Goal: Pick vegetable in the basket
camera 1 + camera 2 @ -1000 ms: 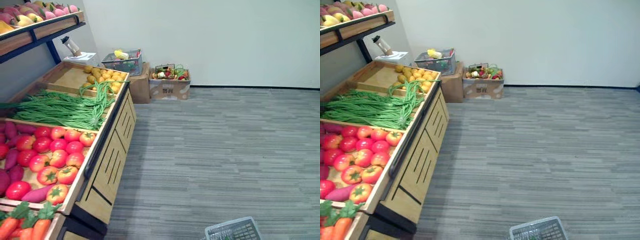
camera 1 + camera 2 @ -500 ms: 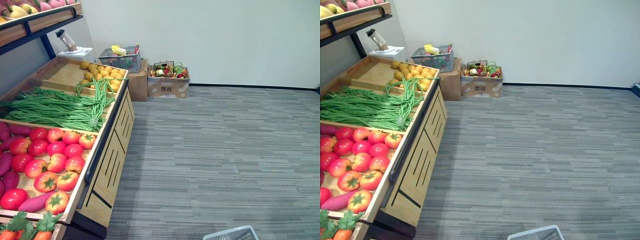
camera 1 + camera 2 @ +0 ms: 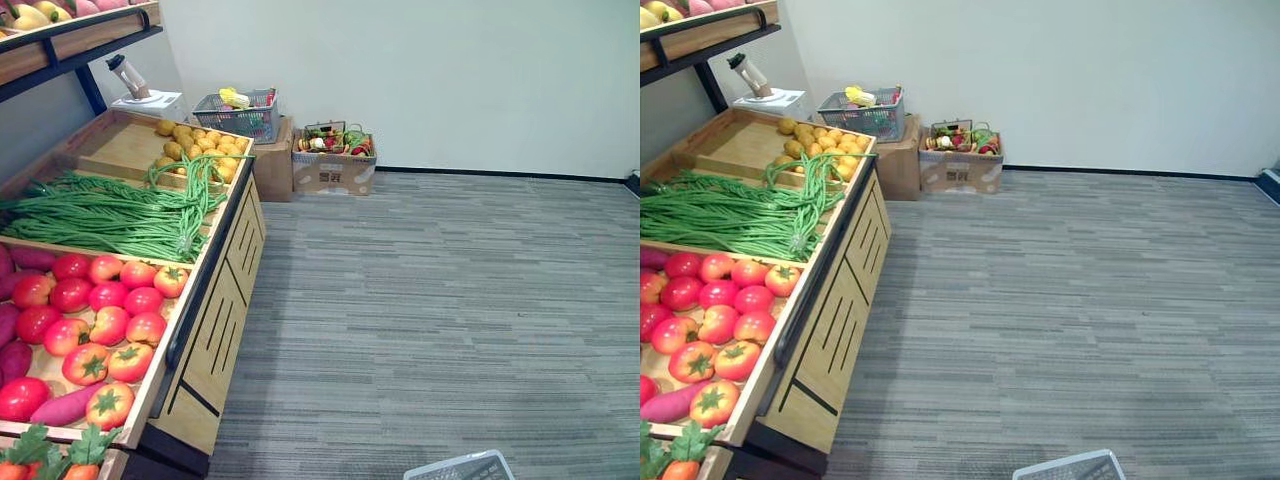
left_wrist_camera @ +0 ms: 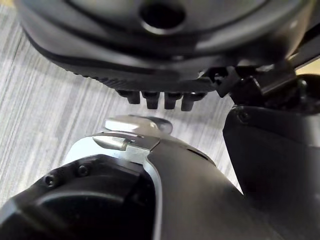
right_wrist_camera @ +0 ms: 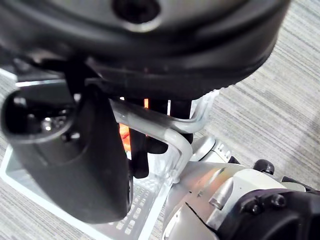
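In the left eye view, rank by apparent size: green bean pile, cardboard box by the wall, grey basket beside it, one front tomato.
1. Green bean pile.
2. Cardboard box and grey basket: about alike, unranked.
3. Front tomato, smallest despite being nearest.

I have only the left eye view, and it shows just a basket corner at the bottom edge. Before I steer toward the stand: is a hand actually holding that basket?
Observer: Yes. The right wrist view shows the right hand with its fingers curled round the grey handle of the basket.
Operator: And the other hand?
Observer: The left hand holds nothing. In its wrist view, grey carpet lies past it.
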`<state>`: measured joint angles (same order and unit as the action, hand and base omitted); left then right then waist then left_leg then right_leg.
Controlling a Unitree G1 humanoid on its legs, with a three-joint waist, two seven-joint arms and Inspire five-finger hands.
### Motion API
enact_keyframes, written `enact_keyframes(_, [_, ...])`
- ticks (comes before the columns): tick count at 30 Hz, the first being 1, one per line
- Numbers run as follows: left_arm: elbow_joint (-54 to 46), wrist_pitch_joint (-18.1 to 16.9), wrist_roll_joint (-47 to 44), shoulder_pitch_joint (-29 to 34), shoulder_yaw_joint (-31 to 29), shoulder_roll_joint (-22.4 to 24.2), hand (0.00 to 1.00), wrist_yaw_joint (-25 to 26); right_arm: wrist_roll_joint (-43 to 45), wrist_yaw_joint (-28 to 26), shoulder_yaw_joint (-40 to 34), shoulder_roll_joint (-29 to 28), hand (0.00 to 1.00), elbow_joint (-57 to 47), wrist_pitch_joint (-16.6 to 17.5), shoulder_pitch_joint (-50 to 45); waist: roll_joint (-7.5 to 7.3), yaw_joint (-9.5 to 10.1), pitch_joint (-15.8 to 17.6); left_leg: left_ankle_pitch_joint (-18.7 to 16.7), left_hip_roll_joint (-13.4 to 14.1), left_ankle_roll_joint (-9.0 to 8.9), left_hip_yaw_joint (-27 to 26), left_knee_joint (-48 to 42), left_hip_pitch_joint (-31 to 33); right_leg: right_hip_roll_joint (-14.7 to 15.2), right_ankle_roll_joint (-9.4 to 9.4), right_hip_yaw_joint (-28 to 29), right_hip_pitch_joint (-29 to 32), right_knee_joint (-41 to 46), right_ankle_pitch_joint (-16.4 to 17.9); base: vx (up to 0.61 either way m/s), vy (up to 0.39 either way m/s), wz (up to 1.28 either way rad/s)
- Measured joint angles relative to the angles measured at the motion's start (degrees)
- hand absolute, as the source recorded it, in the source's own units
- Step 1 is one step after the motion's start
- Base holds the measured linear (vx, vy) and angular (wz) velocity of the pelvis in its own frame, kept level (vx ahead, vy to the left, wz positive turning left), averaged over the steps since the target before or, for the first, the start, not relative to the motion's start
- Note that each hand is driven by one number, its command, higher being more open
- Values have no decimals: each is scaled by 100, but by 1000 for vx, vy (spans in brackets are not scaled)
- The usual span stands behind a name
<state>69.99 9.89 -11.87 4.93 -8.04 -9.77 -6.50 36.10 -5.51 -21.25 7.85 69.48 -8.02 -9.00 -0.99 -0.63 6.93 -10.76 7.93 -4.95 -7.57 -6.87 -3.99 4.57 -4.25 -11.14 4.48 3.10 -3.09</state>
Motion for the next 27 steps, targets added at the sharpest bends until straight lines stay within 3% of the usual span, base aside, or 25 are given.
enact_keyframes(1, [0, -16, -2, 1, 10, -11, 100, -4, 5, 22, -2, -3, 0, -7, 1, 21, -25, -7, 27, -62, -28, 29, 13, -106, 5, 106, -61, 11, 212, 587, 241, 27, 98, 41])
enact_keyframes(2, [-101, -94, 16, 57, 58, -54, 100, 25, 152, 121, -5, -12, 0, -42, -2, 31, -74, -89, 122, -141, -93, 106, 234, -228, -266, 433, -138, 84, 694, 2002, 614, 4, 55, 45])
enact_keyframes(3, [-132, -88, 1, 102, 64, -129, 100, 13, 144, 116, 7, -116, 0, -36, -5, 23, -243, -72, 86, -161, -185, 73, 243, -243, -224, 367, -231, 249, 591, 1305, 335, -11, -27, 43])
enact_keyframes(4, [-93, -73, -4, 69, 50, -167, 100, 22, 108, 100, 7, -178, 0, -21, -2, 59, -311, -65, 84, -201, -207, 46, 262, -302, -156, 377, -104, 304, 589, 1069, 208, -1, -94, 4])
enact_keyframes(10, [-110, 57, -58, 0, -20, -49, 100, -95, 122, 102, -11, -185, 0, -4, -28, -8, -50, -115, 103, -299, 232, -204, 517, -454, -66, 8, 78, -34, 333, 855, 296, 19, -109, 15])
enact_keyframes(14, [-115, 44, 21, -43, 65, -51, 100, -131, 113, 73, -10, -146, 0, -21, -77, -64, -15, -101, 40, -172, 372, -342, 734, -281, 10, -110, 157, -324, 283, 775, 389, 11, -112, 35])
enact_keyframes(19, [-111, 17, -6, -63, 268, -65, 100, 36, 113, 56, 12, -30, 0, -23, -161, -41, 5, -75, 28, -7, 381, -389, 828, -206, 31, -76, 181, -484, 281, 915, 549, 20, -44, 23])
enact_keyframes(21, [-119, -35, -15, -30, 256, -112, 100, 88, 116, 56, 93, -24, 0, 1, -212, -12, -62, -89, -11, 0, 329, -396, 822, -1190, 588, -64, 223, -438, 252, 813, 617, -9, -49, 25])
enact_keyframes(23, [-132, -126, -12, -31, 205, -103, 100, 120, 116, 56, 188, 12, 0, 51, -255, -3, -74, -75, 41, 117, 339, -279, 824, -2275, 1121, -153, 235, -250, 60, 636, 610, -13, -96, 23])
enact_keyframes(24, [-130, -152, -12, -21, 190, -115, 100, 124, 116, 59, 257, 26, 0, 68, -282, 6, -117, -61, 99, 1, 350, -274, 807, -2491, 1185, -168, 272, -171, -78, 560, 586, -37, -46, 4])
enact_keyframes(25, [-152, -177, -13, 1, 182, -47, 100, 135, 115, 66, 261, 130, 0, 92, -310, 8, -40, 4, 109, -228, 309, -313, 746, -2277, 1140, -198, 272, -116, -183, 516, 586, -34, 1, -13])
enact_keyframes(27, [-311, -179, -14, 93, 179, 9, 100, 130, 101, 66, 261, 189, 0, 72, -290, 66, 26, 44, 126, -215, 118, -319, 657, -1401, 1092, -209, 246, -3, -197, 509, 590, -12, 82, -39])
